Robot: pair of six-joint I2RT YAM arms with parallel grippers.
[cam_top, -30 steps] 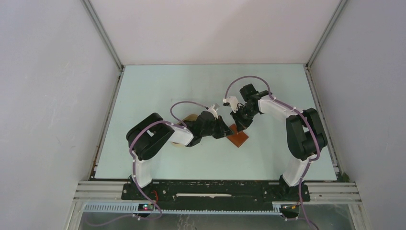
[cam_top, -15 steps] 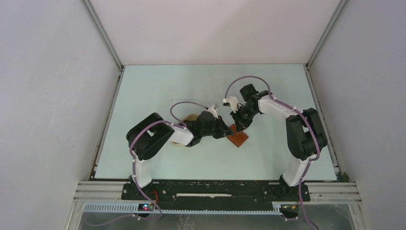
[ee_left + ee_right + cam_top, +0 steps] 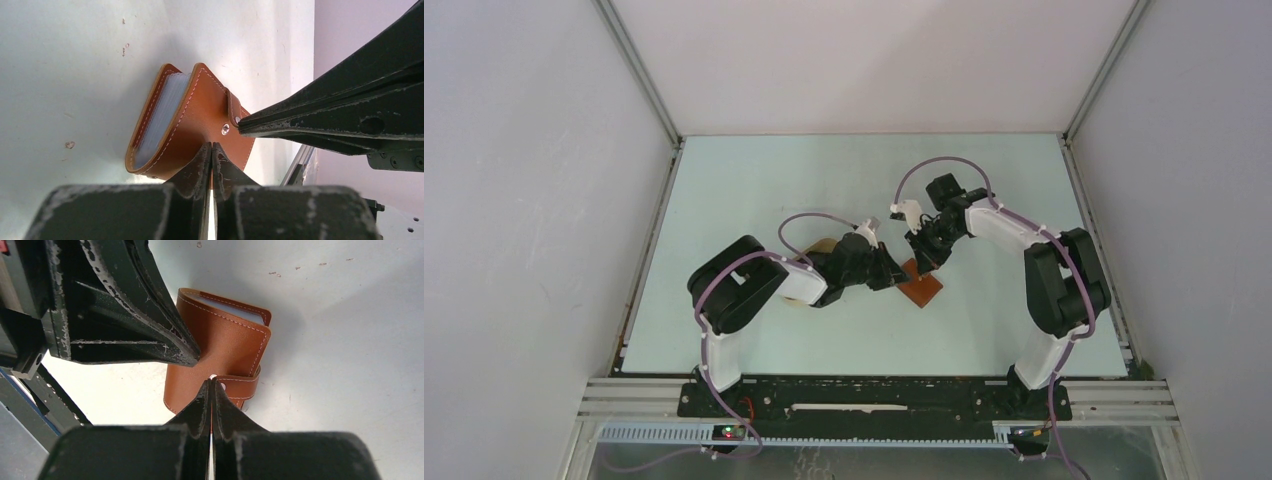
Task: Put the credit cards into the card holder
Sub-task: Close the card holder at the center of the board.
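Card holder (image 3: 922, 290) lay on the table (image 3: 754, 190) near centre, between the 2 arms, with pale leaves showing between its brown covers. Left gripper (image 3: 211, 146): I saw the fingers pressed together, tips against the cover; I could not tell whether leather was pinched. Right gripper (image 3: 211, 380): clenched, tips touching the strap (image 3: 240, 385) beside the snap stud.

Card holder (image 3: 192, 120): left fingers (image 3: 196, 172) and right fingers (image 3: 325, 112) are blocking two sides.
Far counter (image 3: 754, 175): is lying open behind both arms.
Walls (image 3: 524, 200): are hemming in three sides.
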